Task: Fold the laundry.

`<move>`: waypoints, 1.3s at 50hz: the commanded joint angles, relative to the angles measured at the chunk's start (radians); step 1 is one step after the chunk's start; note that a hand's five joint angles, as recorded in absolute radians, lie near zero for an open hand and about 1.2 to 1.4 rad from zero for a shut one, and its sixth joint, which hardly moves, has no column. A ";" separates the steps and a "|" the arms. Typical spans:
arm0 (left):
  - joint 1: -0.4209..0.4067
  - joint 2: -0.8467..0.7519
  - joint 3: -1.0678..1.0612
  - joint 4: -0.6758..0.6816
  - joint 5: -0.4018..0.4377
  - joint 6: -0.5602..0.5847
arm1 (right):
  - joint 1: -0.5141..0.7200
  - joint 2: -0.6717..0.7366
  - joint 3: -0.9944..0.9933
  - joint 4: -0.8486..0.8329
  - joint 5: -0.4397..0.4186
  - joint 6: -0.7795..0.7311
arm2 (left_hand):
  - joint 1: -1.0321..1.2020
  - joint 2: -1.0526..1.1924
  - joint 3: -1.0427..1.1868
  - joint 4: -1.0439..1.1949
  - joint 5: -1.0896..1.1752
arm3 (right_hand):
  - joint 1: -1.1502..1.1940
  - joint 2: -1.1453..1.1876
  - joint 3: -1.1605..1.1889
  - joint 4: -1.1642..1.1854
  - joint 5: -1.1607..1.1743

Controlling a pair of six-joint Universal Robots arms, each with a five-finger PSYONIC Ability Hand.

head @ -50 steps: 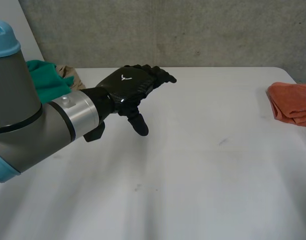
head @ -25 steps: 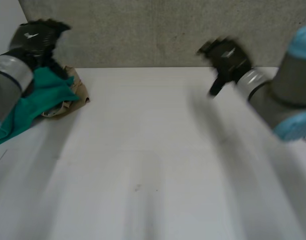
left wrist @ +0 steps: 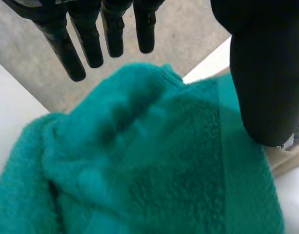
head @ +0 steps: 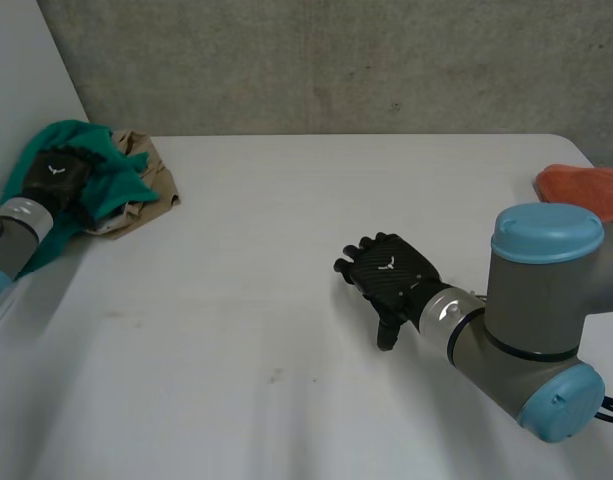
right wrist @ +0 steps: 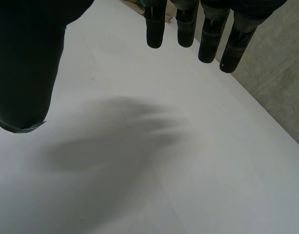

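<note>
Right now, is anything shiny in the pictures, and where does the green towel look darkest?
Head view: the white table has no glare; only the silver wrist rings behind both hands catch some light. Left wrist view: the green towel is darkest in the creases between the left hand's fingers and thumb.

Head cam, mounted high btwn & behind the arms, looks down across the white table (head: pixel 286 330) toward the grey wall (head: pixel 336 60), wide enough to take in the left hand (head: pixel 54 180) and the right hand (head: pixel 391 272). Left wrist cam peers along its palm, v. close to the green towel (left wrist: pixel 139 161) bunched beneath, w/ wall past the fingertips (left wrist: pixel 112 34). Right wrist cam hangs close over bare tabletop under its fingers (right wrist: pixel 186 24), wall beyond them. Head & left wrist views share towel & wall; head & right wrist views share tabletop.
</note>
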 commanded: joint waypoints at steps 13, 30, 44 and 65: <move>-0.002 -0.120 0.163 0.005 -0.061 0.007 | -0.049 -0.017 0.048 -0.016 0.002 -0.001 | 1.125 1.130 1.134 1.131 1.127 | -0.031 -0.047 -0.043 -0.063 -0.071; -0.238 0.504 -0.327 0.148 -0.144 -0.193 | -0.112 -0.077 0.029 -0.015 0.009 0.015 | 1.125 1.130 1.134 1.131 1.127 | -0.031 -0.047 -0.043 -0.063 -0.071; -0.789 0.746 -0.644 0.131 -0.129 -0.742 | -0.207 -0.116 -0.028 -0.041 0.193 0.108 | 1.125 1.130 1.134 1.131 1.127 | -0.031 -0.047 -0.043 -0.063 -0.071; -0.617 0.614 -0.541 0.083 -0.140 -0.534 | -0.270 -0.116 -0.081 -0.009 0.140 0.090 | -0.087 -0.082 -0.078 -0.081 -0.085 | -0.031 -0.047 -0.043 -0.063 -0.071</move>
